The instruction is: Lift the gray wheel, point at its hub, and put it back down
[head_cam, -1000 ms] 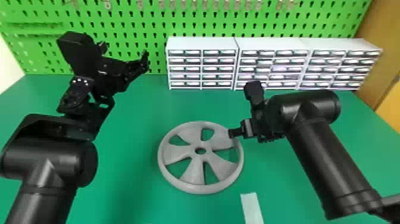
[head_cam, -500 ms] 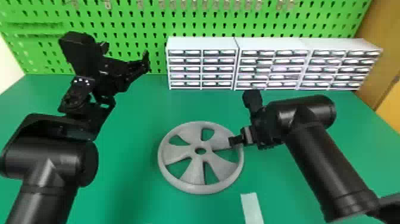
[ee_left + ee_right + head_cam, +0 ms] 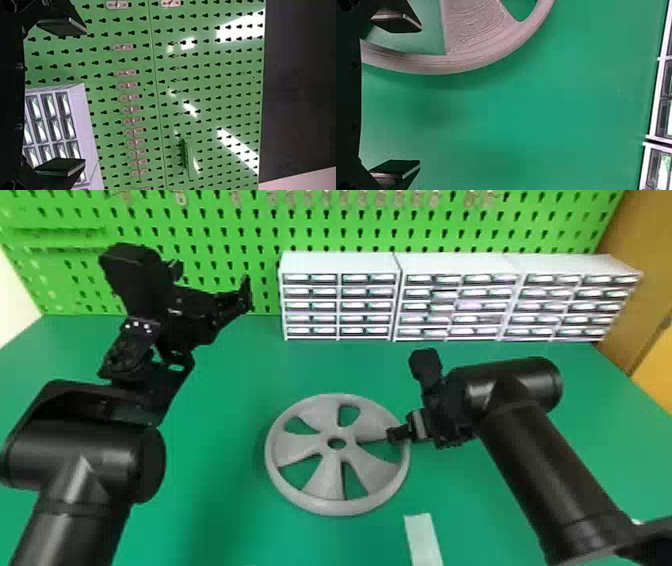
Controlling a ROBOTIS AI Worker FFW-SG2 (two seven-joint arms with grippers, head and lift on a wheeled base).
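The right gripper (image 3: 411,97) has its fingers spread astride the rim of the gray wheel (image 3: 327,477): one finger is over a gap between the spokes, the other outside the rim. That placing makes sense for a pinch from the edge, probably because the rim is narrow enough to take between two fingers, while the hub (image 3: 336,452) stays free for pointing. Nothing is pinched; the wheel seems to lie flat on the desk (image 3: 225,510), its hub farther to the robot's left than those fingers. The lift looks yet to be made, and closing on the rim would be the next move. A one-sided grip could let the far edge sag.

The left gripper (image 3: 75,97) is up in front of the pegboard (image 3: 260,230), well apart from the wheel, its fingers also spread with nothing between them. It is probably kept for the pointing.

The desk has a smooth green top with soft shadows. Nearer the robot than the right fingers lies a pale strip (image 3: 422,540). Beyond them, white drawer units (image 3: 340,265) stand in a row against the pegboard. Metal hooks (image 3: 126,73) hang on the board, past the left fingers, where light glares in streaks. A wooden panel (image 3: 625,290) closes the room's right side.
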